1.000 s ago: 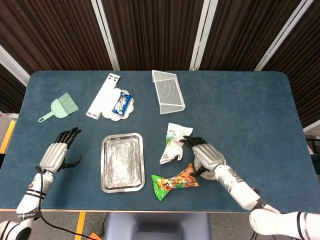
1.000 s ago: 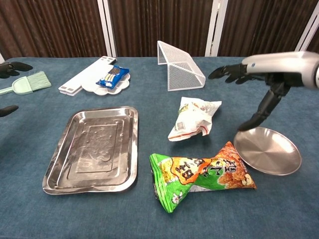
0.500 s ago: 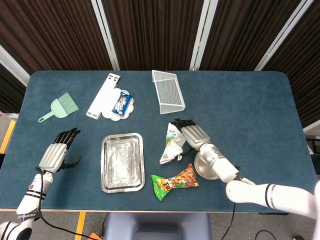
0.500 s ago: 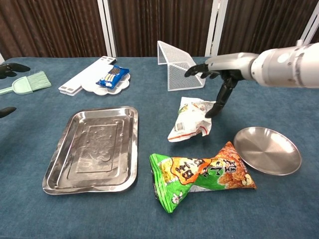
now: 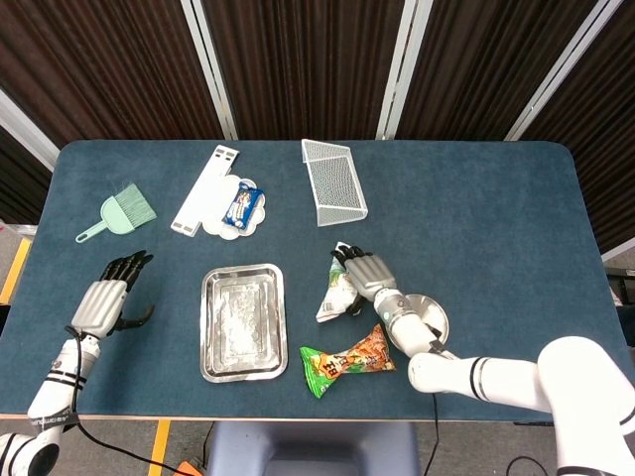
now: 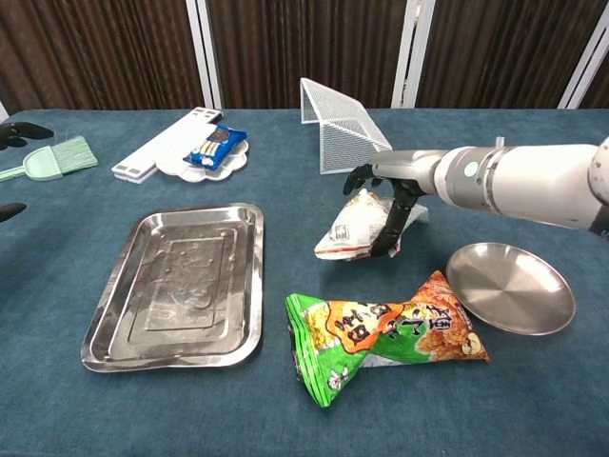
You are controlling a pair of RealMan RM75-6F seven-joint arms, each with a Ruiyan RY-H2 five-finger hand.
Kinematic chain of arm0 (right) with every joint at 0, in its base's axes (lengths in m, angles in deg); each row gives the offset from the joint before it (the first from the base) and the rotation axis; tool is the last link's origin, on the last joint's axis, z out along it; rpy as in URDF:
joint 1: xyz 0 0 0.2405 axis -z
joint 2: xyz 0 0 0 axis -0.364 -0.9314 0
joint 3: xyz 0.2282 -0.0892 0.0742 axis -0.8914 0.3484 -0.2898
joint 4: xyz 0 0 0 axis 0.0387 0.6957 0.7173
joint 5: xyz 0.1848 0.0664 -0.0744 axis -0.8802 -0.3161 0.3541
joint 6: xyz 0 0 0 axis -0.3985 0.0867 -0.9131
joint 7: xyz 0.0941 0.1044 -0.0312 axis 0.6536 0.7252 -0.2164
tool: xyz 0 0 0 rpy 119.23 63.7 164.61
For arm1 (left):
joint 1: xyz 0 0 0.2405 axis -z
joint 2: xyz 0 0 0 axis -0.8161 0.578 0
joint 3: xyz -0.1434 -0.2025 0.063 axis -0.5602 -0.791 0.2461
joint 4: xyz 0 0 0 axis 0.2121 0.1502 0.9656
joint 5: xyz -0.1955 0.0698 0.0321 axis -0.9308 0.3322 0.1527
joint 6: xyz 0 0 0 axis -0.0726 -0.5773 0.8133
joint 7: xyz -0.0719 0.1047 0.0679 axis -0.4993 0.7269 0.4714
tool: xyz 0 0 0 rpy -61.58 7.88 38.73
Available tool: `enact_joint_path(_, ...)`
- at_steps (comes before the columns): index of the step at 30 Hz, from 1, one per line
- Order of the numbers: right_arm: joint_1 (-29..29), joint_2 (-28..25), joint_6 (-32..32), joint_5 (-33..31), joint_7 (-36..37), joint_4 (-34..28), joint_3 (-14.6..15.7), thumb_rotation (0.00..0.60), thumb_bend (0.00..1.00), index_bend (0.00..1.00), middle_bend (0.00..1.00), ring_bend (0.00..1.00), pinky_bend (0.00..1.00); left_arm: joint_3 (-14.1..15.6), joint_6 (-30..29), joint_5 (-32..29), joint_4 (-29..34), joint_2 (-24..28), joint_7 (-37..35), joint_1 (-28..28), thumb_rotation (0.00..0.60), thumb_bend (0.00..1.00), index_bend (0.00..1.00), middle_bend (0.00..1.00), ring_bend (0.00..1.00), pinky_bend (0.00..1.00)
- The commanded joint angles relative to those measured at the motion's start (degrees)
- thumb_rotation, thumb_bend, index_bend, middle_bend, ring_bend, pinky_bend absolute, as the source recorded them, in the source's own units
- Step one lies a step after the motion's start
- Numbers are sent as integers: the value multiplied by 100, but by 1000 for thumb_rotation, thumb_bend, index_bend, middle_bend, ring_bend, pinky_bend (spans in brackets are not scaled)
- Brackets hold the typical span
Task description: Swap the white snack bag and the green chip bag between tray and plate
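Observation:
The white snack bag [image 6: 354, 227] [image 5: 337, 290] lies on the cloth between the steel tray [image 6: 176, 286] [image 5: 243, 322] and the round steel plate [image 6: 511, 286] [image 5: 429, 309]; both hold nothing. My right hand [image 6: 388, 200] [image 5: 363, 272] grips the bag, with fingers over its far side and the thumb on its right end. The green chip bag [image 6: 381, 333] [image 5: 347, 362] lies flat on the table in front of it. My left hand [image 5: 104, 302] [image 6: 17, 133] hovers open at the table's left edge, far from everything.
A white wire rack [image 6: 343, 129] [image 5: 334, 180] stands behind the right hand. A blue snack packet [image 5: 242, 206] sits on a small white dish at the back, beside a flat white strip [image 5: 205, 188]. A green hand brush [image 5: 124, 211] lies at the back left.
My right hand swept left from above the plate, came down on the white snack bag and closed around it. The bag shifted slightly left. The left hand barely moved.

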Motion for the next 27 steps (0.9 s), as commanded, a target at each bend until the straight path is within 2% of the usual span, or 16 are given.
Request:
enact_joint_path(1,137,233,-377,393,111,226,-21,600,259,730,556,634,876,-13,11,-5,28,1,40,13,600,384,0,0,0,26)
enact_joint_path(4,237,228,-514,598,208,252,-73,600,311,816,626,710,967,-8,31,-27,66,0,79,8,600,384,0,0,0,26)
enact_joint_path(8,423,-13,-752,927,423,21,-197,600,321,834,639,719,975,10,31,-25,151,29,184,-2,600,385,0,0,0,26)
enact_joint_path(12,807,-655,-1183,1617,737,-652,-191,600,320,855,655,724,975,53,-58,74,297,112,405,-23,600,384,0,0,0,26)
enact_joint_path(17,1462,-1774,-1589,2491,988,-1637,223,600,320,855,655,724,975,98,-99,152,461,121,615,-26,600,385,0,0,0,26)
enact_joint_path(20,1838,-2287,-1571,2884,1393,-1969,506,600,320,855,655,724,975,107,-64,148,490,69,667,-6,600,385,0,0,0,26)
enact_joint_path(24,2272,-2548,-1526,3496,2073,-1888,842,600,321,851,655,714,967,140,-3,159,508,6,744,19,600,385,0,0,0,26)
enact_joint_path(27,2507,-2473,-1503,3920,2473,-1575,1031,600,320,840,655,688,948,176,63,148,538,4,867,38,600,385,0,0,0,26)
